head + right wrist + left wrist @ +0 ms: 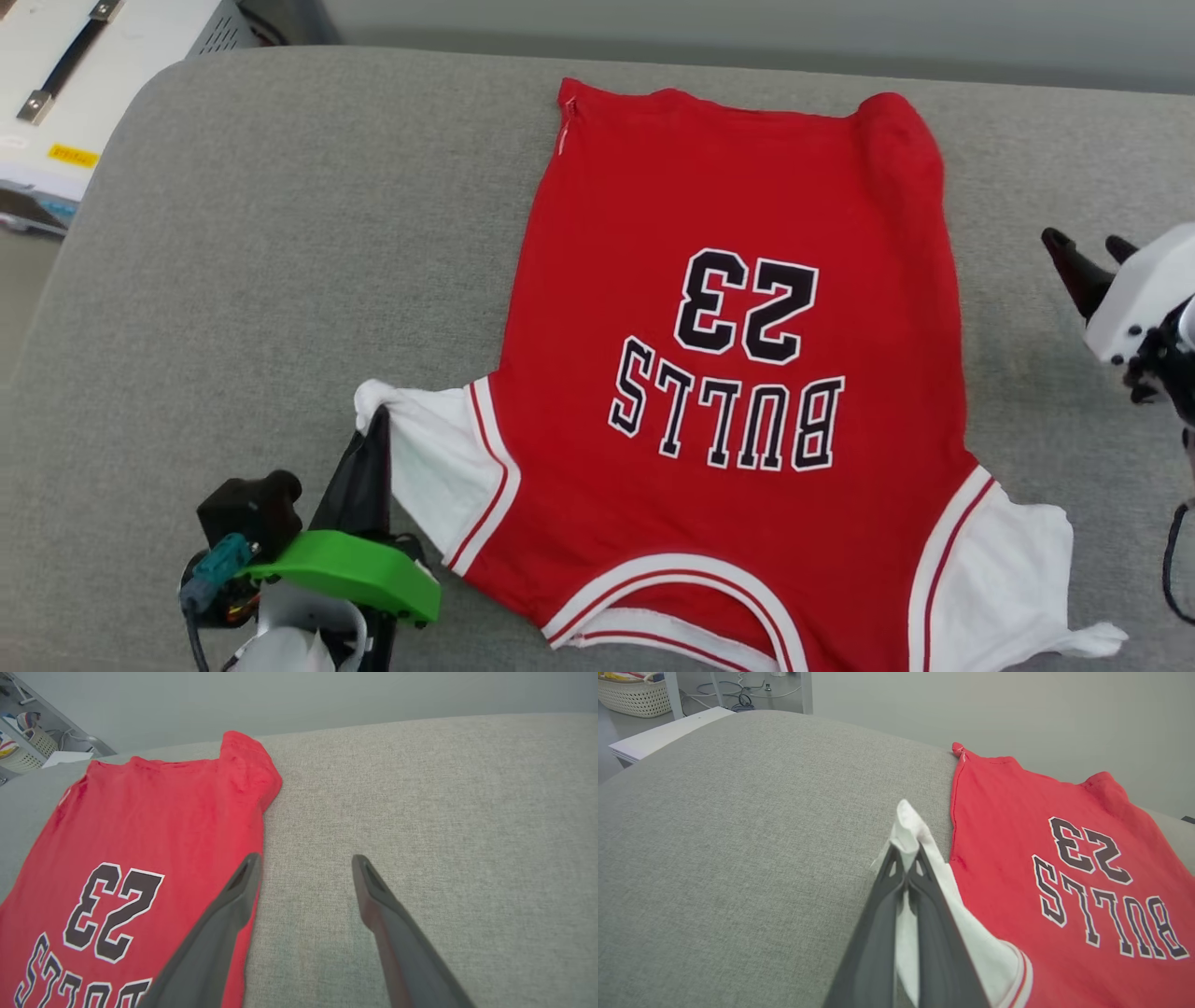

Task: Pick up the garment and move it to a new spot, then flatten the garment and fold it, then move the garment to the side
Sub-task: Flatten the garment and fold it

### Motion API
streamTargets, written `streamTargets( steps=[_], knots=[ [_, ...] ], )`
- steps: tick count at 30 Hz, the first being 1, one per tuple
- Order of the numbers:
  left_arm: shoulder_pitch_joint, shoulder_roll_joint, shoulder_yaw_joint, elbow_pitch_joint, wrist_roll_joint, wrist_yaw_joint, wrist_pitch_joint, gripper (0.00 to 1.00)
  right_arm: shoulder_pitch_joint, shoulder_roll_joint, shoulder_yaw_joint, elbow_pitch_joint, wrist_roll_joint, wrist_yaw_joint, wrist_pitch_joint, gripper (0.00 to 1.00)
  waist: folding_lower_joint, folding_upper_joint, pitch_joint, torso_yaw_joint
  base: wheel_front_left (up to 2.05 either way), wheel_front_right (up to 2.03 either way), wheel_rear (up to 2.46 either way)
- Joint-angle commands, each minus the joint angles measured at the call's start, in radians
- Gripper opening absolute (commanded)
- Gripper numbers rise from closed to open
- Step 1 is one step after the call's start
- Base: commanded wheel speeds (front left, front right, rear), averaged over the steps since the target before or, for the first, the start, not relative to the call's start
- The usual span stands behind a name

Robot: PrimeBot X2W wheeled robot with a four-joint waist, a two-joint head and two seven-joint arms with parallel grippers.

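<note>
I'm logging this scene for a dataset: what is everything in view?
garment: one, red, white and black, spread on the padded surface
padded surface: one, grey, under the garment
case: one, white, black handle, past the surface's far left corner
basket: one, pale, on the floor beyond the surface
cables: several, white and dark, floor beside the basket
left tool: one, dark, shut on the garment's white sleeve
right tool: one, dark, open, right of the garment

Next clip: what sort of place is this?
Probably an indoor lab or workroom set up for garment folding: a grey fabric-covered table bearing a red jersey, a woven basket and loose cables on the floor beyond, a white equipment case alongside.
</note>
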Motion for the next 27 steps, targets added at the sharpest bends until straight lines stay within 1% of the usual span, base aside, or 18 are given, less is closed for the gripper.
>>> streamTargets(
  steps=[1,4,8,13,19,22,26,27],
  knots=[
    [-0.031,-0.01,-0.01,-0.005,0.009,-0.01,-0.007,0.0,-0.051,-0.012,0.011,0.032,0.006,-0.001,0.024,1.0,-0.0001,-0.0001,0.065,0.08,0.0,0.0,0.0],
    [-0.08,-0.03,-0.036,-0.007,0.021,-0.032,-0.012,0.0,-0.167,-0.043,0.035,0.114,-0.004,-0.001,0.077,1.0,-0.0001,-0.0001,0.112,0.124,0.0,0.0,0.0],
    [-0.145,-0.056,-0.064,-0.002,0.038,-0.065,-0.023,0.0,-0.299,-0.083,0.068,0.192,-0.022,-0.001,0.136,1.0,-0.0001,-0.0001,0.179,0.174,0.0,0.0,0.0],
    [-0.205,-0.088,-0.075,0.01,0.051,-0.097,-0.037,0.0,-0.427,-0.112,0.11,0.268,-0.047,-0.001,0.183,1.0,-0.0001,-0.0001,0.252,0.215,0.0,0.0,0.0],
    [-0.233,-0.119,-0.07,0.016,0.065,-0.125,-0.046,0.0,-0.483,-0.133,0.173,0.339,-0.05,-0.001,0.219,1.0,-0.0001,-0.0001,0.305,0.241,0.0,0.0,0.0],
    [-0.234,-0.128,-0.062,0.024,0.072,-0.136,-0.048,0.0,-0.465,-0.135,0.211,0.398,-0.036,-0.001,0.309,1.0,-0.0001,-0.0001,0.313,0.244,0.0,0.0,0.0],
    [-0.236,-0.137,-0.049,0.037,0.083,-0.149,-0.049,0.0,-0.439,-0.137,0.223,0.452,-0.009,-0.001,0.403,0.99,-0.0001,-0.0001,0.317,0.246,0.0,0.0,0.0],
    [-0.236,-0.14,-0.046,0.04,0.086,-0.153,-0.049,0.0,-0.436,-0.137,0.221,0.462,-0.003,-0.001,0.42,0.48,-0.0001,-0.0001,0.315,0.246,0.0,0.0,0.0]
  ],
)
